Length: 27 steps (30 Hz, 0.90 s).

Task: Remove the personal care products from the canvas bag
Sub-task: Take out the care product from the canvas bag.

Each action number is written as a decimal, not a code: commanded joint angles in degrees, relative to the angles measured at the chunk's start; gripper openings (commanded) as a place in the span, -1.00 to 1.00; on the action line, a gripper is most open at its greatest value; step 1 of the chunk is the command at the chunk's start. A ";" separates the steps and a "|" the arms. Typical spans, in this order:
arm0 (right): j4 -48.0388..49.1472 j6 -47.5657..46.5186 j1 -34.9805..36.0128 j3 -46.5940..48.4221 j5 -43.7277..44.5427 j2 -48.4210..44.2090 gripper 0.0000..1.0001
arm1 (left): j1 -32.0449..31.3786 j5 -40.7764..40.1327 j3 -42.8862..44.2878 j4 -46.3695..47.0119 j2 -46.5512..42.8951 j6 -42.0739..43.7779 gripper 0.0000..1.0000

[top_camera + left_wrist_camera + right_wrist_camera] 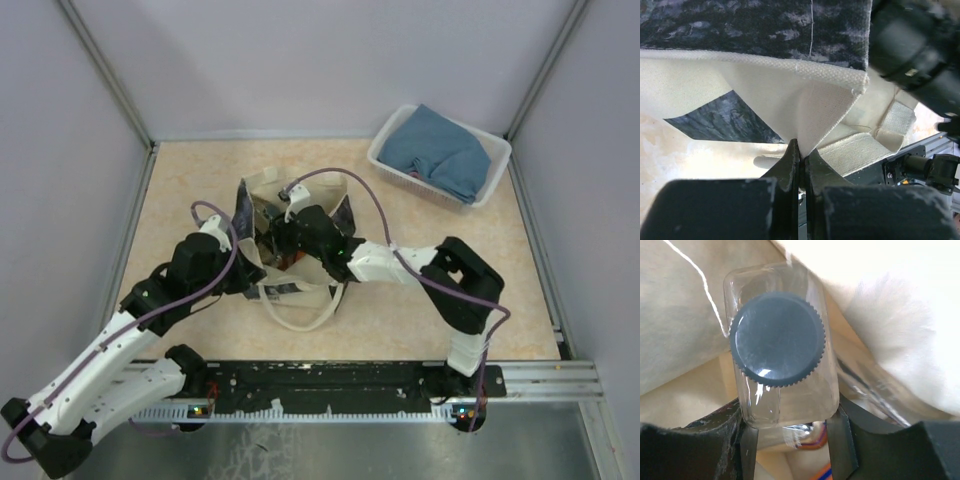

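Observation:
The cream canvas bag (292, 292) with a dark printed panel lies mid-table, its mouth held apart. My left gripper (248, 270) is shut on the bag's cloth edge (790, 95), with the fabric pinched between the fingertips (802, 150). My right gripper (283, 240) reaches down into the bag. In the right wrist view it (790, 414) is shut on a clear bottle with a dark ribbed cap (777, 340), a finger pressed on each side of it. Under that bottle shows part of a product with orange and blue stripes (812, 444). Another clear bottle (875, 385) lies to the right.
A white plastic basket (492, 186) with a blue folded cloth (435, 150) stands at the back right. The bag's handle loop (300, 318) trails toward the near edge. The right arm's dark wrist (920, 55) sits close above the bag's mouth.

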 commanded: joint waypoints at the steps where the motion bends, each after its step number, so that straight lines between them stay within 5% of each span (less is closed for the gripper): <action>1: -2.67 -12.16 -0.35 -0.30 8.94 -12.86 -1.00 | -0.06 -1.01 1.37 -2.27 0.60 1.38 -1.00; 12: -7.43 -25.08 -0.45 0.66 17.34 -19.83 -1.00 | -0.06 -1.34 1.95 -2.26 1.35 1.33 -1.00; 27: -2.50 -19.60 -0.65 -2.62 12.76 -8.75 -1.00 | -0.06 -1.18 1.57 -2.98 0.23 0.98 -1.00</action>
